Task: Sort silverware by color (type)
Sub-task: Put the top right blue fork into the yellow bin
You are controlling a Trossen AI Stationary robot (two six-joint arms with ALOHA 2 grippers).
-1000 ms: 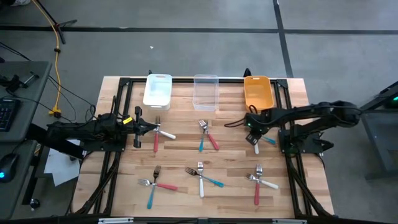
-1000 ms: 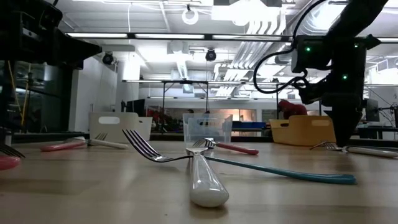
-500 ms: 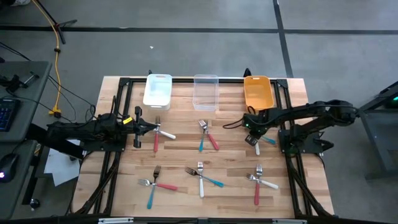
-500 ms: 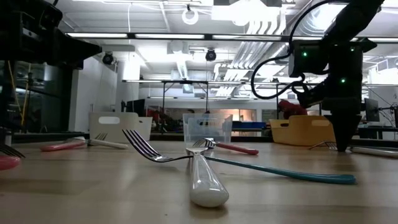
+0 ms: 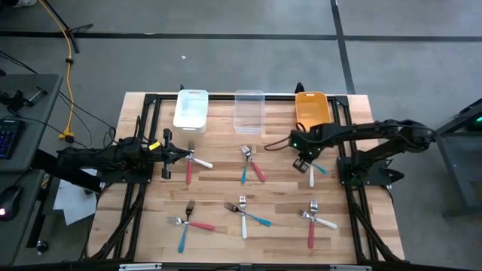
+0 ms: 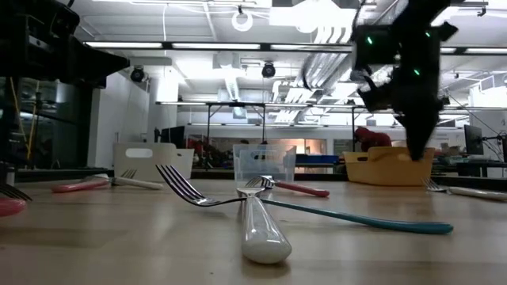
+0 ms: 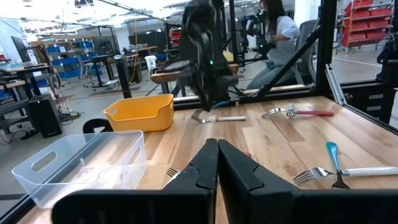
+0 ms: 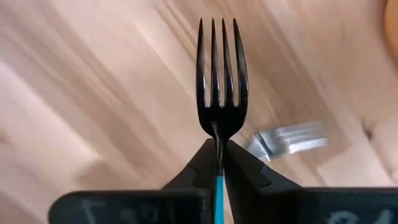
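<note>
Right gripper [image 8: 219,163] has lifted off the counter [image 5: 226,188], fingers clamping teal fork [image 8: 219,81]; sorting into bin is next.

Teal-handled fork [image 8: 219,81] (dark tines); orange bin [image 5: 312,110]; white bin [image 5: 190,110].

White bin [image 5: 190,110], clear bin [image 5: 249,111], orange bin [image 5: 312,110] (far edge)
</note>
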